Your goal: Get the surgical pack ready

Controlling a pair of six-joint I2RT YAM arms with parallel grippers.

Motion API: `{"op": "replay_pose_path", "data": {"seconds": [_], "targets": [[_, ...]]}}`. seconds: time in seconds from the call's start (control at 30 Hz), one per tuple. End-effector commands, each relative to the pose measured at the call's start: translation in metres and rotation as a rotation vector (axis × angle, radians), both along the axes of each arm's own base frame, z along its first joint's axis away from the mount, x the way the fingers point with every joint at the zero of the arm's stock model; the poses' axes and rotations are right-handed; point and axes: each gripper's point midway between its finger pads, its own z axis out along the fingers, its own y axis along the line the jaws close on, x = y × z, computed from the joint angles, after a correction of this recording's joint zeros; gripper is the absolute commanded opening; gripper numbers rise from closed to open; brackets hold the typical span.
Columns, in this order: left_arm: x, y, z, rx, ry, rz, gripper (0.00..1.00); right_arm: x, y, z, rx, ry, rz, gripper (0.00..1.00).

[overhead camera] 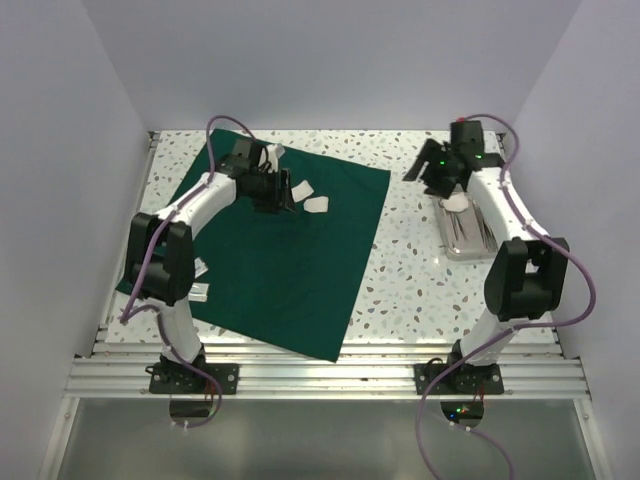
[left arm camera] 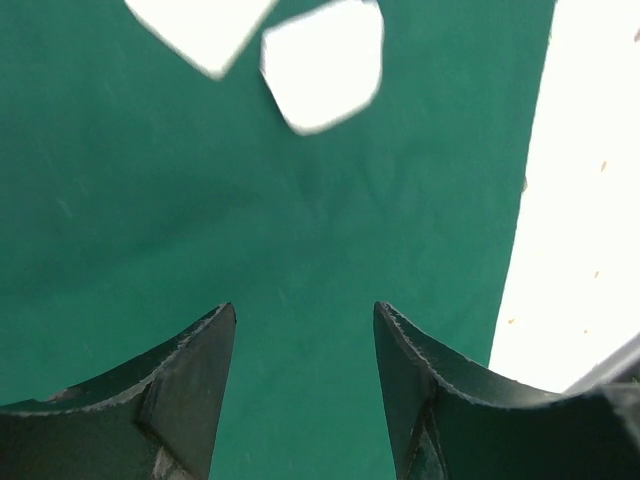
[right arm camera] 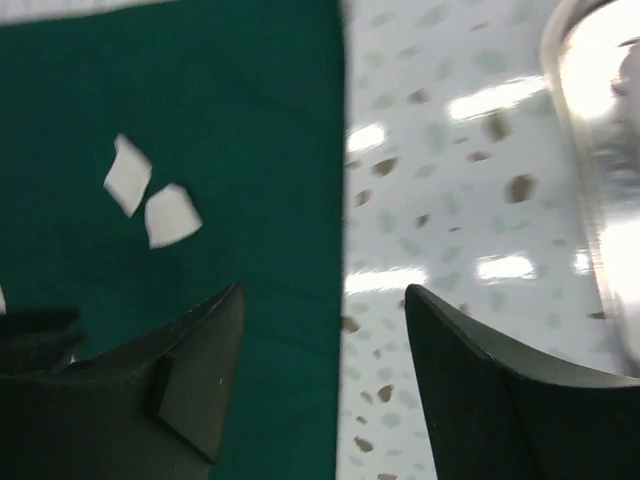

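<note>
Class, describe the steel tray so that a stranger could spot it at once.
Find the speckled table, then the green cloth spread on its left. The steel tray lies right of the cloth on bare tabletop, beneath the right arm. It alone is a shiny, rimmed rectangle.

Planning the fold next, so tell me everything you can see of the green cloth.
The green cloth is a large, dark green, matte fabric sheet, spread flat in one layer, turned askew on the speckled table, left of centre; its near corner reaches the front edge. Two white gauze pads lie on its far part. The left gripper hangs over it, jaws open and empty. The steel tray stands apart on the right.
</note>
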Motion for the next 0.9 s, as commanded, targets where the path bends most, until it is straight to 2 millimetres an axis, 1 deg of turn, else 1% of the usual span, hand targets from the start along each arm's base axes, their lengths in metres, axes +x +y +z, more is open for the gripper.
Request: {"op": "replay_pose_path", "data": {"seconds": [0.0, 0.03, 0.07, 0.1, 0.13, 0.17, 0.2, 0.23, 0.27, 0.33, 0.37, 0.4, 0.47, 0.5, 0.57, 0.6, 0.67, 0.83, 0.87], "targets": [[0.044, 0.011, -0.005, 0.013, -0.04, 0.072, 0.61, -0.03, 0.067, 0.005, 0.067, 0.033, 0.22, 0.68], [0.06, 0.012, 0.004, 0.001, -0.073, 0.081, 0.61, -0.035, 0.078, 0.004, 0.084, 0.042, 0.257, 0.67], [0.069, 0.013, -0.01, 0.008, -0.052, 0.09, 0.61, -0.041, 0.087, 0.004, 0.094, 0.041, 0.288, 0.67], [0.077, 0.015, -0.012, 0.011, -0.058, 0.097, 0.61, -0.052, 0.099, -0.001, 0.104, 0.056, 0.333, 0.67], [0.092, 0.016, -0.002, 0.001, -0.083, 0.116, 0.6, -0.057, 0.103, -0.003, 0.108, 0.059, 0.349, 0.66], [0.1, 0.016, -0.004, -0.005, -0.084, 0.123, 0.6, -0.062, 0.106, -0.004, 0.113, 0.059, 0.363, 0.66], [0.107, 0.017, -0.02, 0.002, -0.061, 0.134, 0.6, -0.07, 0.107, -0.008, 0.114, 0.061, 0.378, 0.66], [0.118, 0.017, -0.014, -0.009, -0.075, 0.155, 0.6, -0.074, 0.108, -0.011, 0.118, 0.066, 0.388, 0.66], [0.123, 0.017, -0.028, -0.005, -0.055, 0.17, 0.6, -0.078, 0.108, -0.014, 0.115, 0.072, 0.394, 0.65], [0.136, 0.011, -0.027, -0.05, -0.063, 0.197, 0.59, -0.085, 0.106, -0.023, 0.102, 0.09, 0.417, 0.65], [0.137, 0.007, -0.035, -0.074, -0.046, 0.198, 0.59, -0.087, 0.106, -0.025, 0.101, 0.092, 0.426, 0.65], [0.138, 0.004, -0.037, -0.091, -0.041, 0.206, 0.58, -0.089, 0.105, -0.03, 0.098, 0.1, 0.43, 0.64], [0.14, 0.0, -0.043, -0.123, -0.015, 0.242, 0.57, -0.09, 0.107, -0.032, 0.106, 0.1, 0.439, 0.64], [0.138, 0.001, -0.05, -0.125, 0.005, 0.255, 0.56, -0.09, 0.107, -0.033, 0.107, 0.098, 0.444, 0.64], [0.138, 0.0, -0.054, -0.143, 0.018, 0.284, 0.56, -0.089, 0.109, -0.036, 0.116, 0.105, 0.446, 0.64], [0.134, 0.001, -0.058, -0.143, 0.03, 0.291, 0.55, -0.088, 0.109, -0.035, 0.118, 0.098, 0.447, 0.64], [0.134, 0.0, -0.06, -0.151, 0.034, 0.304, 0.55, -0.087, 0.11, -0.036, 0.123, 0.097, 0.448, 0.64], [0.132, 0.0, -0.073, -0.155, 0.072, 0.326, 0.55, -0.088, 0.11, -0.041, 0.123, 0.103, 0.448, 0.63], [0.131, -0.001, -0.078, -0.155, 0.083, 0.33, 0.54, -0.089, 0.11, -0.041, 0.123, 0.103, 0.448, 0.63]]}}
